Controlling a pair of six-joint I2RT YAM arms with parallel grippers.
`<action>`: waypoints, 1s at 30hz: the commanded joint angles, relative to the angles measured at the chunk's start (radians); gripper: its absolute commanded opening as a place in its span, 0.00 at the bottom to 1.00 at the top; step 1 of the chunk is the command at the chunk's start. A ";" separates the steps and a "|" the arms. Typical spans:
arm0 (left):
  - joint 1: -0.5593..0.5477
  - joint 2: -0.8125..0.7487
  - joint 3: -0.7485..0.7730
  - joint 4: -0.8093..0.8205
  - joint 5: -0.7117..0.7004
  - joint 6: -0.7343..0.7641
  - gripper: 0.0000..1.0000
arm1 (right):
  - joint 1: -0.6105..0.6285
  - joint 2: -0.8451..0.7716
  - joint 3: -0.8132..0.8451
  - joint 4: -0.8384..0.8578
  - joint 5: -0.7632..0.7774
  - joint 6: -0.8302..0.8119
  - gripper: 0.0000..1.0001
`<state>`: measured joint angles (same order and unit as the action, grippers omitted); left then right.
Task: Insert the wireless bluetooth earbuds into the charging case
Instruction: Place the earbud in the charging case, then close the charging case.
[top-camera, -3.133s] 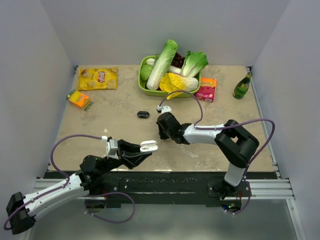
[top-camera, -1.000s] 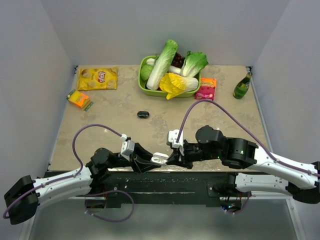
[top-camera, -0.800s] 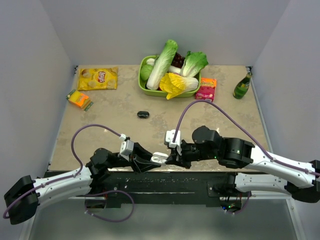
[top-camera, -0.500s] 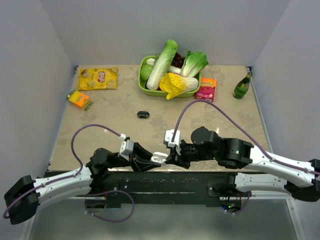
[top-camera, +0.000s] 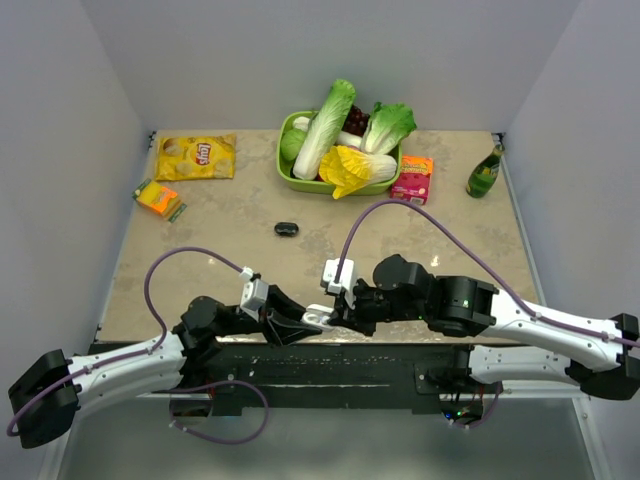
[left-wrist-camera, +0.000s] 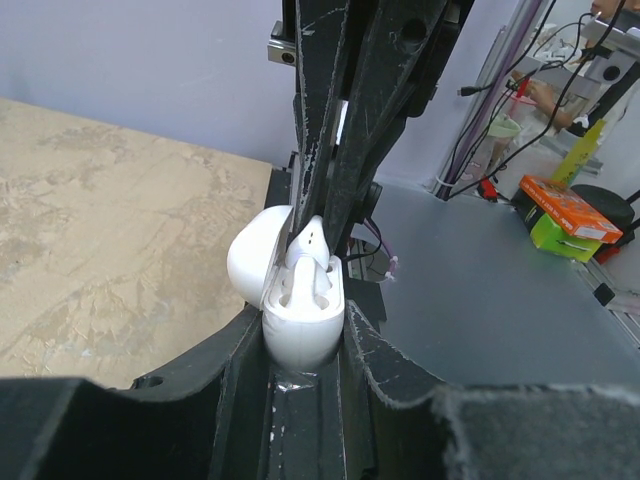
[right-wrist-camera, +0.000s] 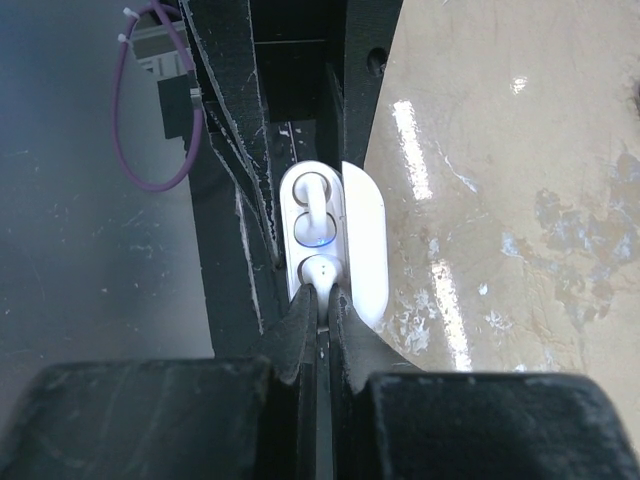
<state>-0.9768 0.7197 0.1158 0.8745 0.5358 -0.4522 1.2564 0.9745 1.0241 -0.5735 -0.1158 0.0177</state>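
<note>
We see a beige, marbled table (top-camera: 230, 262) boxed in by plain, pale grey walls (top-camera: 250, 60). Along the far edge lie a crinkled yellow chip bag (top-camera: 196, 157), a green tray (top-camera: 284, 172) heaped with leafy vegetables, a pink box (top-camera: 412, 178) and a green glass bottle (top-camera: 485, 172). An orange packet (top-camera: 159, 198) sits near the left wall, and a small dark oval thing (top-camera: 287, 229) lies alone in mid-table.

The charging case (top-camera: 320, 314) is smooth, glossy white plastic, rounded like a pebble. Its lid is hinged open, and a small blue light glows inside. It is held at the near edge of the table, between the two arms.

The left gripper (left-wrist-camera: 300, 345) has its scuffed black fingers partly closed against the case's sides, clamping it with the opening turned towards the other arm. The right gripper (right-wrist-camera: 321, 303) is pinched almost fully together on a white earbud (right-wrist-camera: 320, 270). We see the bud's rounded end resting at one well of the case; how deeply it sits we cannot tell.
</note>
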 joint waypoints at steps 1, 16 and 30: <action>-0.005 -0.020 0.002 0.113 -0.005 -0.005 0.00 | 0.003 0.007 0.019 -0.020 0.028 -0.005 0.00; -0.005 -0.022 -0.024 0.109 -0.031 0.000 0.00 | 0.005 -0.103 0.103 0.024 0.063 0.071 0.41; -0.006 0.006 -0.033 0.161 -0.048 -0.013 0.00 | 0.003 -0.105 0.064 0.069 0.489 0.251 0.02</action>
<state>-0.9768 0.7166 0.0841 0.9325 0.4969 -0.4545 1.2610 0.7784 1.0851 -0.5087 0.2821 0.2062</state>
